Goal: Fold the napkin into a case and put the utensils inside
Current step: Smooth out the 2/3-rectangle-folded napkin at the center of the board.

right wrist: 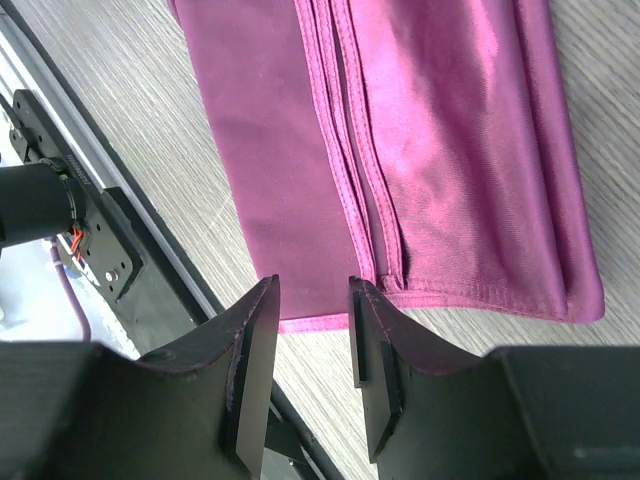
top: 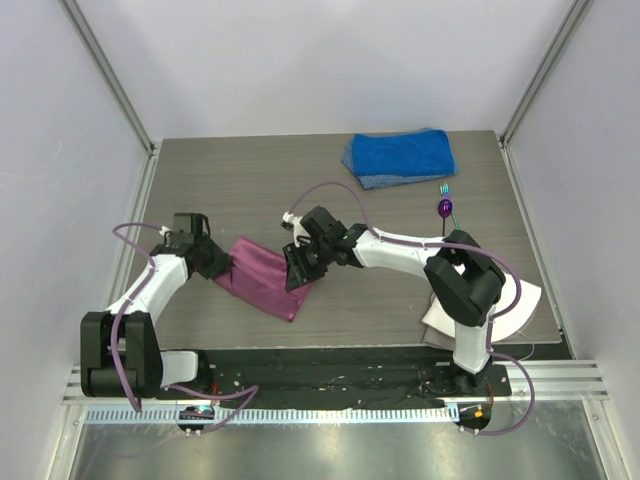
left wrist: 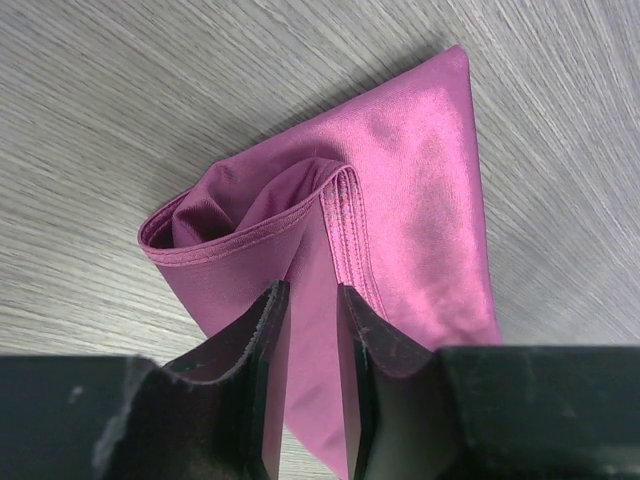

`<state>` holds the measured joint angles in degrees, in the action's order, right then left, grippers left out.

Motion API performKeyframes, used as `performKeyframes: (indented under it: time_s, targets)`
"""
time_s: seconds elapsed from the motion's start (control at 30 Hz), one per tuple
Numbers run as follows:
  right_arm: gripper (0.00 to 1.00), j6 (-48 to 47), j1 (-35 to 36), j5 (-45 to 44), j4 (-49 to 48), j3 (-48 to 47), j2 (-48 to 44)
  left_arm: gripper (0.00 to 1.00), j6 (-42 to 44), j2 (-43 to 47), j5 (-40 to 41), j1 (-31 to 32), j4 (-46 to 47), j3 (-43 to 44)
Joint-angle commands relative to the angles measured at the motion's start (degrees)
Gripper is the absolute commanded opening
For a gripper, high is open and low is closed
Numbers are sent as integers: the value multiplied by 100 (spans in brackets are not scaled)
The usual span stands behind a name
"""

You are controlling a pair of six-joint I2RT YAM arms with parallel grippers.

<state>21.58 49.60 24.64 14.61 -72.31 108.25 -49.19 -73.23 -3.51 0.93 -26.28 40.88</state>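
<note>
Two grippers met at one napkin (top: 268,283), a magenta-purple cloth folded into a narrow strip that lay slantwise on the grey table (top: 240,190), left of centre and near the front edge. At the strip's left end the left gripper (left wrist: 310,300) was over the cloth, its fingers nearly together with only fabric showing between them. Just past them the hemmed layers gaped into a small pocket-like mouth. At the strip's right end the right gripper (right wrist: 311,292) hung over the hemmed corner, its fingers a narrow gap apart with nothing between them. Whether the tips touched the cloth could not be told. Farther right, one thick blue towel (top: 399,158) lay folded at the back of the table. Two utensils lay just beside its front right corner, well apart from the napkin: one teal-blue fork (top: 445,189) and, just nearer the arms, one spoon (top: 444,208) with a purple bowl. One white cloth (top: 528,298) lay at the front right.
</note>
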Motion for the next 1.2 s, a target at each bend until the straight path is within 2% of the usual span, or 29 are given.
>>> performKeyframes:
  time_s: [0.0,0.43,0.57,0.9,1.1,1.13,1.17]
  targets:
    - [41,48,-30,-48,77,226,-198,28,24,11,43,-49,176,-10]
    - [41,30,-39,-4,-37,420,-67,25,6,-25,-1,-49,246,-19]
    - [33,65,-39,41,-99,385,56,25,-12,37,8,-49,194,-28]
    - [34,56,-30,75,-152,411,117,29,-47,354,-18,-49,185,-98]
    - [22,57,-30,154,-178,385,135,27,-73,99,-97,-49,255,-46]
    - [18,48,-30,155,-187,367,144,27,-91,90,-150,-49,281,-54]
    - [10,48,-30,137,-169,367,135,27,-100,98,-150,-40,299,-63]
